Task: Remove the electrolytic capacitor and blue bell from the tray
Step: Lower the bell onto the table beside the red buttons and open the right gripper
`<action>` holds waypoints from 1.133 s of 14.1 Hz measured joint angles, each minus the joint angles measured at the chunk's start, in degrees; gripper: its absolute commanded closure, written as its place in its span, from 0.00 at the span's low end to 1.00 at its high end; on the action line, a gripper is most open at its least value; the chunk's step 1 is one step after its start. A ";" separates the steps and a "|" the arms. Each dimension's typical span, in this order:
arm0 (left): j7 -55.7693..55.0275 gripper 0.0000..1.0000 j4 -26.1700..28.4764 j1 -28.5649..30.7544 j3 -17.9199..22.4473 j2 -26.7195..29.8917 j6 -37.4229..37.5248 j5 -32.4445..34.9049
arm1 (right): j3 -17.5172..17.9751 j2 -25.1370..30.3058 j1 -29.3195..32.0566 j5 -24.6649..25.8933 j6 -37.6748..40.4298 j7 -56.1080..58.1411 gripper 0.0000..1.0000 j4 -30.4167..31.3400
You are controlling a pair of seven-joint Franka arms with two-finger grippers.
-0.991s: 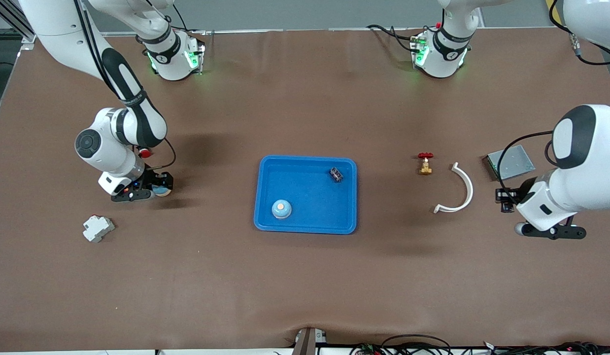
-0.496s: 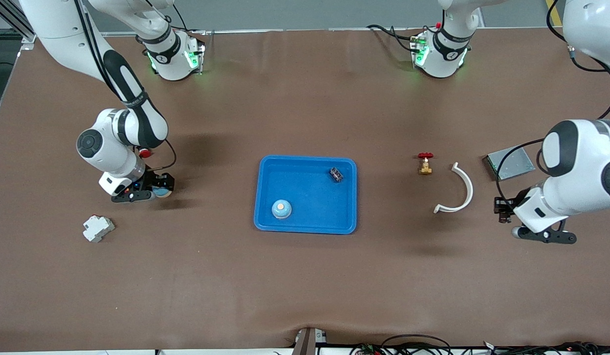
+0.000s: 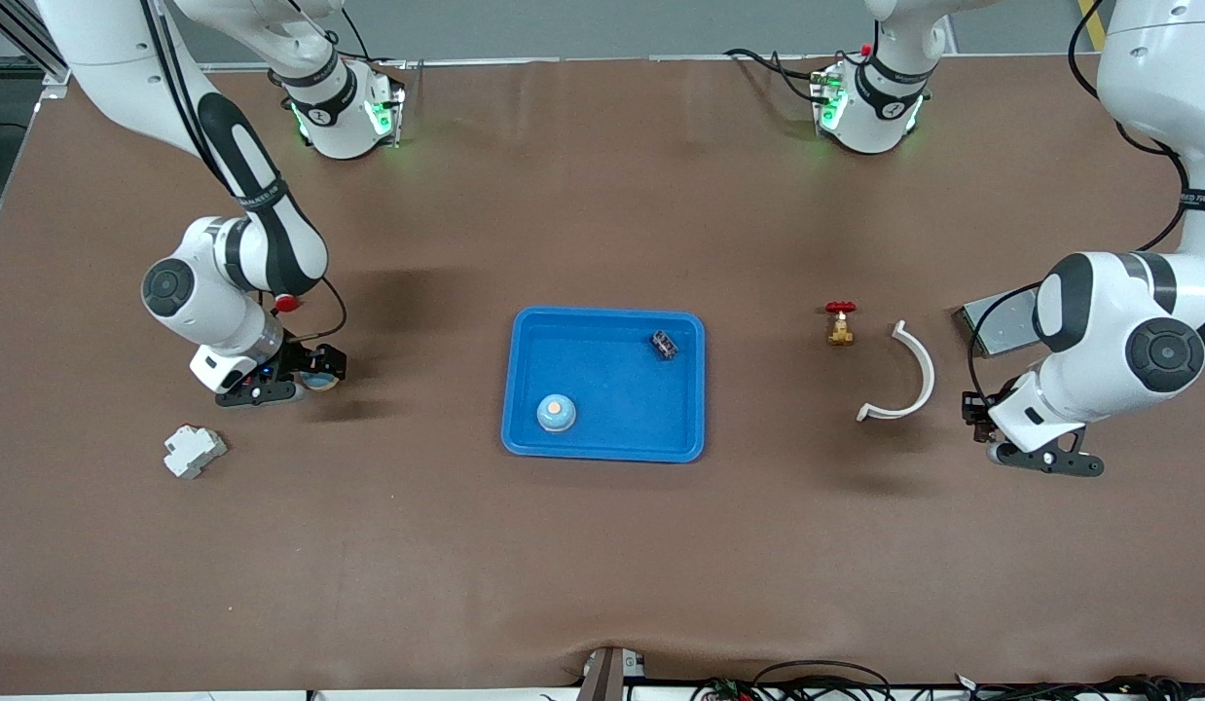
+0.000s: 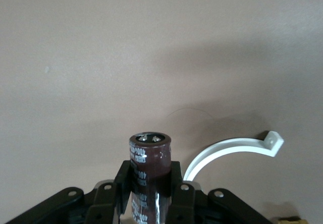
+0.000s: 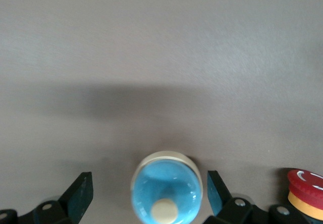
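Clock directions are read on the front view, with the tray (image 3: 525,389) as centre and 12 toward the arms' bases.

Nearest the front camera, at about 8, a grey block (image 3: 194,451) lies on the desk. At about 4 the left gripper (image 3: 1042,458) hangs low over bare desk, its fingers (image 4: 176,181) clamped on the upright electrolytic capacitor (image 4: 150,156). It is well clear of the tray, probably to be set down there beside the white curved clip (image 3: 904,380).

A second blue bell (image 3: 556,414) stands in the tray at its 7 corner, with a small dark part (image 3: 666,344) at 1, so emptying may not be finished.

At 9, the right gripper (image 3: 301,380) is down at the desk. Its fingers (image 5: 81,193) are spread wide on either side of the blue bell (image 5: 165,191) without touching it, so that bell rests on the desk outside the tray.

At 3 stand 1 red-handled valve (image 3: 839,324) and, farther out, a grey plate (image 3: 1002,321).
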State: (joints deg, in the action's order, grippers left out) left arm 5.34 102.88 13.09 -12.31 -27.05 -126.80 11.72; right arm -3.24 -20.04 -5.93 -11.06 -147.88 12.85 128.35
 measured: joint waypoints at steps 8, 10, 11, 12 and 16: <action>0.21 1.00 3.47 1.42 -0.01 -1.21 -1.45 1.08 | 0.46 5.15 -6.55 -0.34 10.63 -14.59 0.00 -6.25; 0.21 1.00 3.65 1.96 0.01 -1.96 -1.50 1.11 | 0.61 5.27 -11.63 -0.33 10.56 -23.59 0.00 -7.27; 0.22 1.00 3.70 2.41 0.02 -2.27 -1.73 1.15 | 0.69 5.27 -14.43 -0.28 10.55 -28.58 0.00 -8.22; 0.25 1.00 3.73 2.71 0.02 -2.56 -2.33 1.18 | 0.74 5.27 -17.04 -0.19 10.55 -33.17 0.00 -9.41; 0.25 1.00 4.20 2.76 -0.05 -3.78 -5.47 2.35 | 0.79 2.64 -25.79 4.69 13.47 -53.06 0.00 -16.55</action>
State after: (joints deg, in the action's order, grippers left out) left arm 5.59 107.08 15.84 -12.36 -30.83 -132.27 14.07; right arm -2.45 -17.40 -31.72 -6.37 -134.41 -40.21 111.80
